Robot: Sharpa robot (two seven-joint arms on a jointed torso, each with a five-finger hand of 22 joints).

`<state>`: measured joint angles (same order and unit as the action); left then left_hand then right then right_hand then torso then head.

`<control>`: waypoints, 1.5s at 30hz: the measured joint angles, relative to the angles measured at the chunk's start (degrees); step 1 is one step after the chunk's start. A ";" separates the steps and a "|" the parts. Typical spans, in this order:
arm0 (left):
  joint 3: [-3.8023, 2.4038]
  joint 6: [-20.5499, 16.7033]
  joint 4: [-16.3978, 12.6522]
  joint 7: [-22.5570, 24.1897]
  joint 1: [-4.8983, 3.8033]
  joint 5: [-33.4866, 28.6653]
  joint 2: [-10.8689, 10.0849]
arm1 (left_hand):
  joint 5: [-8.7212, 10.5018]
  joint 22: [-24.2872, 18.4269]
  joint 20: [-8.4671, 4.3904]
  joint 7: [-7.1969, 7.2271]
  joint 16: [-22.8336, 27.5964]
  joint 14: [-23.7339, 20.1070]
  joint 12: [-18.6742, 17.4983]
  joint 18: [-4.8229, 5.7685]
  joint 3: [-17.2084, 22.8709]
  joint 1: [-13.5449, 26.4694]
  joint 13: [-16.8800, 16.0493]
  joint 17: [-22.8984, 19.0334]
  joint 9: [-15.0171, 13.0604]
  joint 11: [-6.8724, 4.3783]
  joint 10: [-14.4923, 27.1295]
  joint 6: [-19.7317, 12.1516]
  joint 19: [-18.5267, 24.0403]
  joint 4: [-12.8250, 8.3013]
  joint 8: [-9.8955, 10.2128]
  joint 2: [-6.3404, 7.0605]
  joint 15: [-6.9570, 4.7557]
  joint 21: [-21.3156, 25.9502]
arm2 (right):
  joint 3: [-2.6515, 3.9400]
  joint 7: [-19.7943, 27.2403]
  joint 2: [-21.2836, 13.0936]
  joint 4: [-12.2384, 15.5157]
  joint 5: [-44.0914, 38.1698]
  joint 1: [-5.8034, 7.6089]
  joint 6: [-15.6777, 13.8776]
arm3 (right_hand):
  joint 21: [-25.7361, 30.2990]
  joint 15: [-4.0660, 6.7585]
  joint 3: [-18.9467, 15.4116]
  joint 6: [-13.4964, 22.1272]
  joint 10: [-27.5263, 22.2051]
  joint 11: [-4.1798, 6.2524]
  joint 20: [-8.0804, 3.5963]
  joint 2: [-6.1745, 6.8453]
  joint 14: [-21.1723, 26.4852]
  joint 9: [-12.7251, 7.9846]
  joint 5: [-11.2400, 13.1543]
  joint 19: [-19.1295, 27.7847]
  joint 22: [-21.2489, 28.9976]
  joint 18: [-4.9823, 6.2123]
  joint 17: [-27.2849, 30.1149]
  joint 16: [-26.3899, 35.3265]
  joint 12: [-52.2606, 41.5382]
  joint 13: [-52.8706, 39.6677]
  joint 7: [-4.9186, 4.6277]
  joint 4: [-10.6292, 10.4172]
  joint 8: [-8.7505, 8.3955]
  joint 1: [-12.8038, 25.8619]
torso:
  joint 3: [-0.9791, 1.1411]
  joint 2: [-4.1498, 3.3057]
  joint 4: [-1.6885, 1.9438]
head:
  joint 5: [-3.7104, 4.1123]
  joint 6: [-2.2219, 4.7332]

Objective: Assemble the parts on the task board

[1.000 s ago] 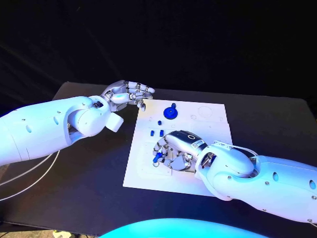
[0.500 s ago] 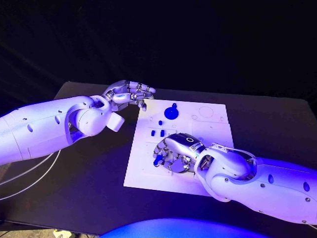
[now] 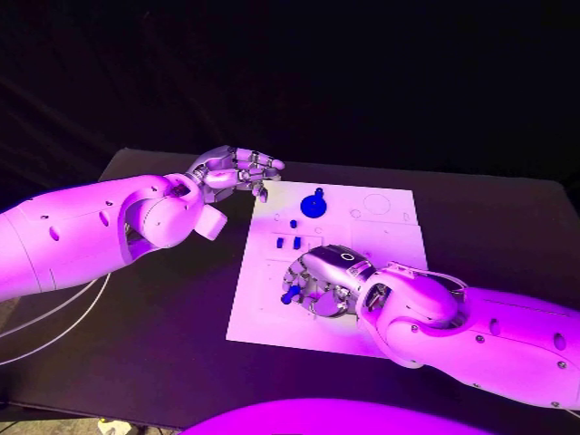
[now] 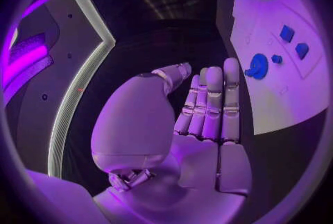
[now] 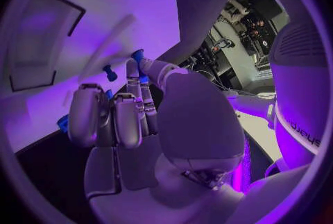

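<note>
- The white task board (image 3: 384, 210) lies in the middle of the black table (image 3: 499, 217), its long side running from near to far.
- The right hand (image 3: 324, 277) rests low over the board's near half, fingers curled down around a small blue part (image 3: 290, 292) at its left side; the right wrist view shows a blue piece (image 5: 137, 57) pinched at the fingertips.
- A round blue part with a stem (image 3: 314, 205) stands on the board's far half, and two small blue parts (image 3: 286, 242) lie side by side between it and the right hand.
- The left hand (image 3: 236, 170) hovers just off the board's far left corner over the table, holding nothing, its fingers (image 4: 212, 103) held close together and bent loosely.
</note>
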<state>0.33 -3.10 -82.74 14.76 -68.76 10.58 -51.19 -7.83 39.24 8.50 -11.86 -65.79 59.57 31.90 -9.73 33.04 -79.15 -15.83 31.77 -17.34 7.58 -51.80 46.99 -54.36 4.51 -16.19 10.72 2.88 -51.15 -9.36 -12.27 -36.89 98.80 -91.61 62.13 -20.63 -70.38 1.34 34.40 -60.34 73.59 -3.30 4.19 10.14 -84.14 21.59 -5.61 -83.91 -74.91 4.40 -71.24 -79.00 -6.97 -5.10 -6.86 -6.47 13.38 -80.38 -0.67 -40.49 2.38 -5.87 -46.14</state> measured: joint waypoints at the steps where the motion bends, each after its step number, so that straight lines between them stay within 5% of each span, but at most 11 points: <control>1: 0.00 0.00 0.00 0.00 0.00 0.00 0.00 | 0.00 0.00 0.00 0.00 0.00 0.00 0.00 0.00 0.00 0.00 0.00 0.00 0.00 0.00 0.00 0.00 0.00 0.00 0.00 0.00 0.00 0.00 | 0.01 -0.06 0.04 -0.04 -0.07 -0.02 0.06 | 0.00 0.00 0.00 0.00 0.00 0.00 0.00 0.00 0.00 0.00 0.00 0.00 0.00 0.00 0.00 0.00 0.00 0.00 0.00 0.00 0.00 0.00 | 0.00 0.00 0.00 | 0.00 0.00; 12: 0.00 0.02 -0.01 -0.03 0.00 0.00 -0.10 | 0.00 0.00 0.00 0.00 0.00 0.00 0.00 0.00 0.00 0.00 0.00 0.00 0.00 0.00 0.00 0.00 0.00 0.00 0.00 0.00 0.00 0.00 | 0.00 -0.91 0.84 -0.29 -1.02 -0.08 0.34 | 0.06 0.00 0.00 0.01 0.01 -0.01 0.00 0.17 0.00 0.01 0.00 0.00 0.01 0.00 0.52 0.00 0.30 -0.02 -0.01 0.31 -0.16 0.39 | 0.00 -0.01 0.02 | 0.18 -0.14; 16: 0.00 0.02 -0.03 -0.04 0.00 0.00 -0.11 | 0.00 0.00 0.00 0.00 0.00 0.00 0.00 0.00 0.00 0.00 0.00 -0.01 0.00 0.00 0.00 0.00 0.00 0.00 0.00 0.00 0.00 0.00 | -0.11 -1.20 1.37 -0.44 -1.25 -0.15 0.55 | 0.38 0.00 -0.15 0.87 -0.36 -0.34 0.00 0.72 0.00 1.68 0.00 0.00 -0.04 0.00 0.65 0.22 1.03 -0.21 -0.85 0.48 -0.18 2.29 | -0.03 -0.01 0.03 | 0.38 -0.17; 20: 0.00 0.02 -0.05 -0.06 0.00 0.00 -0.11 | 0.00 -0.08 0.00 0.00 0.00 0.00 0.00 0.00 0.00 0.00 0.00 -0.01 0.00 0.00 0.00 0.00 0.00 0.00 0.00 0.00 0.00 0.00 | -0.17 -1.51 1.56 -0.57 -1.29 -0.16 0.78 | 1.05 -0.22 -0.06 3.50 -1.36 -0.50 0.00 0.89 0.22 1.41 -0.04 0.00 -0.04 0.00 1.37 0.72 2.03 -0.07 -1.55 0.56 -1.75 3.94 | -0.05 -0.01 0.06 | 0.55 -0.16; 34: 0.00 0.02 -0.11 -0.12 -0.02 0.00 -0.20 | 0.00 -0.07 0.00 0.00 0.00 0.00 0.00 0.00 0.00 0.00 -0.01 0.04 0.00 0.00 -0.01 0.00 0.00 0.00 0.00 0.00 0.00 0.00 | -0.29 -2.05 1.23 -0.73 -1.18 -0.23 1.33 | 2.39 -0.63 0.01 7.60 -3.60 -1.31 0.44 2.79 0.22 0.45 -0.05 0.01 -0.03 0.01 1.89 1.12 3.11 -0.44 -1.81 0.63 -4.00 5.83 | -0.03 0.02 0.01 | 0.61 -0.14; 43: 0.00 0.07 -0.12 -0.15 -0.01 0.00 -0.28 | 0.00 -0.07 0.00 0.00 0.00 0.00 0.22 0.00 -0.16 0.23 0.05 0.04 0.00 0.00 -0.01 0.00 0.00 0.16 0.00 -0.23 0.00 0.21 | -0.30 -2.07 -0.39 0.62 -1.06 -0.24 0.36 | 3.17 -0.63 -1.62 13.45 -4.63 -0.70 0.44 4.04 0.22 -0.65 -0.05 0.01 -0.03 0.00 2.47 1.43 2.66 -0.88 -1.23 0.30 -6.89 7.09 | 0.00 0.02 -0.01 | 0.80 -0.04; 45: 0.00 0.10 -0.12 -0.16 -0.01 0.00 -0.31 | 0.00 -0.13 0.00 0.00 0.00 0.00 0.22 0.00 -0.16 0.23 0.05 0.04 0.03 0.00 -0.01 0.00 0.00 0.16 0.00 -0.23 0.00 0.21 | -0.30 -2.04 -1.20 1.47 -0.97 -0.24 -0.35 | 3.33 -0.62 -2.65 20.25 -4.82 -0.49 0.44 4.04 0.22 -3.01 -0.05 0.01 -0.02 0.00 2.47 1.43 2.42 -1.12 -0.32 0.13 -8.91 7.08 | 0.00 0.02 -0.01 | 1.05 0.08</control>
<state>0.33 -3.00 -82.86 14.60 -68.77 10.57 -51.50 -7.83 39.11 8.50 -11.86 -65.79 59.57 32.12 -9.73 32.89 -78.91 -15.79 31.80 -17.31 7.58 -51.81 46.99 -54.36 4.67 -16.18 10.49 2.88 -50.94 -9.66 -14.31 -38.09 100.26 -92.58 61.88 -20.98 -67.04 0.72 31.75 -40.09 68.77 -3.79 4.63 14.18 -83.92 18.59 -5.66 -83.90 -74.93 4.40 -68.77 -77.57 -4.55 -6.22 -7.18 -6.34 4.47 -73.29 -0.67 -40.47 2.38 -4.82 -46.06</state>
